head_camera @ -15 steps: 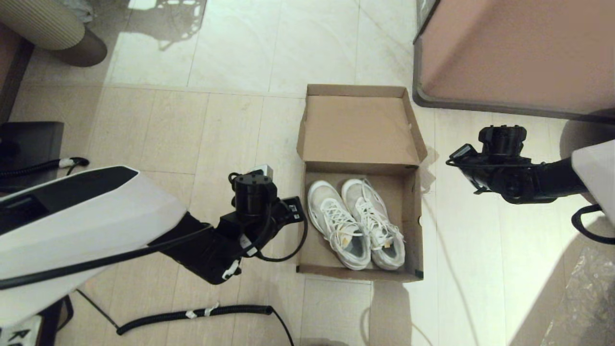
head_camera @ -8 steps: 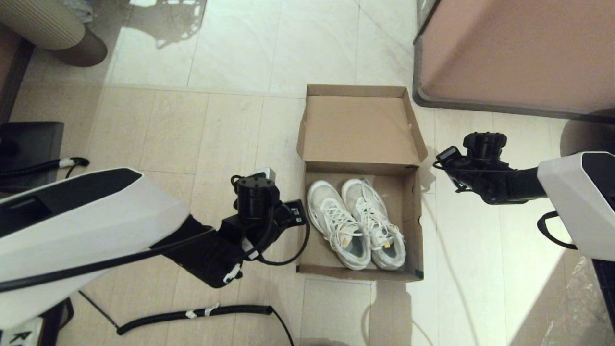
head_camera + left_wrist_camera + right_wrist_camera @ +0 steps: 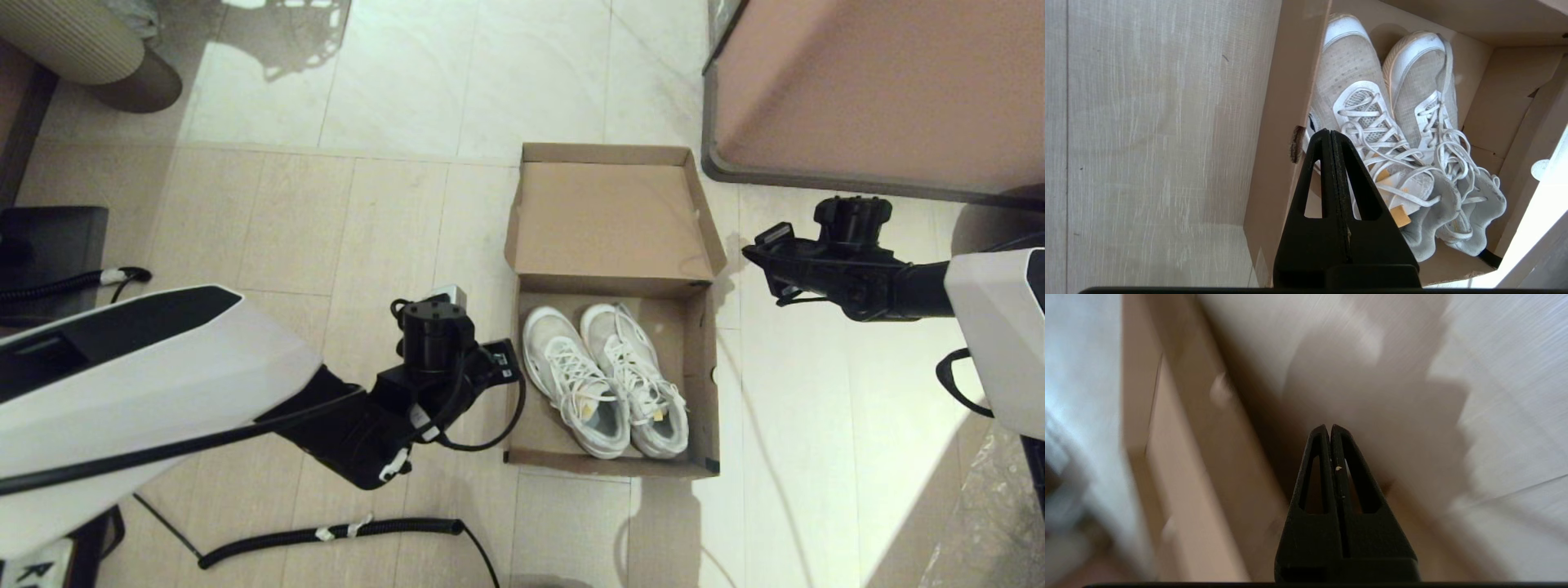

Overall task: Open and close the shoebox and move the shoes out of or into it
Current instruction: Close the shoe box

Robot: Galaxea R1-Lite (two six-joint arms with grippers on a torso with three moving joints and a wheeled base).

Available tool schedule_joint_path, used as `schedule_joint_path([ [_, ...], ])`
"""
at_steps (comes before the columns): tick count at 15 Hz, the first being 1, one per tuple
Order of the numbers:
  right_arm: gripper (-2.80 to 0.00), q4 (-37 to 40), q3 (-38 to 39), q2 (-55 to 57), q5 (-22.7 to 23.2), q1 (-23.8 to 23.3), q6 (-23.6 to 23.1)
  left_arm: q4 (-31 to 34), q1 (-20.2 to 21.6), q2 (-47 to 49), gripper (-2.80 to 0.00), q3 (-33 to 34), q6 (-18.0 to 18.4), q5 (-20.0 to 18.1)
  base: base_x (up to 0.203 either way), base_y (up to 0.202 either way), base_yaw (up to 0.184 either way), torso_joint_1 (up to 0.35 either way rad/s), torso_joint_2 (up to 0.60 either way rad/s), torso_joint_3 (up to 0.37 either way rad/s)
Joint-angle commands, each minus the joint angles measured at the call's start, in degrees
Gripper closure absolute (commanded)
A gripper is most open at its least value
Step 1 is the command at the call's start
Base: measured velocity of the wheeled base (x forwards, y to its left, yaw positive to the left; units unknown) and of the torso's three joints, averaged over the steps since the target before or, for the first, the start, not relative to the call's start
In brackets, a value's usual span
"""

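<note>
1. Left pincer (image 3: 1330,132): fingers pressed together, holding nothing; it hangs above the left wall of the shoebox (image 3: 516,384), beside the shoes.
2. Right pincer (image 3: 1330,427): fingers closed, empty; it is held to the right of the shoebox, level with the hinge of the lid, over the floor (image 3: 816,425).
3. Shoebox: brown cardboard, standing open on the floor between the two arms; its lid (image 3: 608,220) is folded back flat on the far side.
4. Shoes (image 3: 604,380): white lace-up pair, lying side by side inside the shoebox, toes toward the lid, heels toward the robot, touching each other.
5. Cabinet (image 3: 882,90): pinkish-brown, beyond the right pincer.
6. Cable (image 3: 326,535): black, coiled, on the floor near the left arm.
</note>
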Motion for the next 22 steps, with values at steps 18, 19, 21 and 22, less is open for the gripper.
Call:
schedule_joint_path([
  [18,0.0,-11.7,-1.8,8.0,14.2,2.5,17.9,-0.4,0.4,-6.6,0.0,7.7,-0.4,0.4,0.0,0.0,0.0,0.0,0.0,0.0],
  [19,0.0,-12.6,-1.9,8.2,14.4,2.5,20.4,-0.4,0.4,-6.8,0.0,7.8,-0.4,0.4,0.0,0.0,0.0,0.0,0.0,0.0],
  [21,0.0,-15.2,-1.8,8.8,15.4,2.5,26.1,-0.4,0.5,-6.8,0.0,7.9,-0.4,0.4,0.0,0.0,0.0,0.0,0.0,0.0],
  [22,0.0,-16.8,-1.8,8.9,16.3,2.3,29.7,-0.4,0.5,-6.8,0.0,8.0,-0.4,0.4,0.0,0.0,0.0,0.0,0.0,0.0],
])
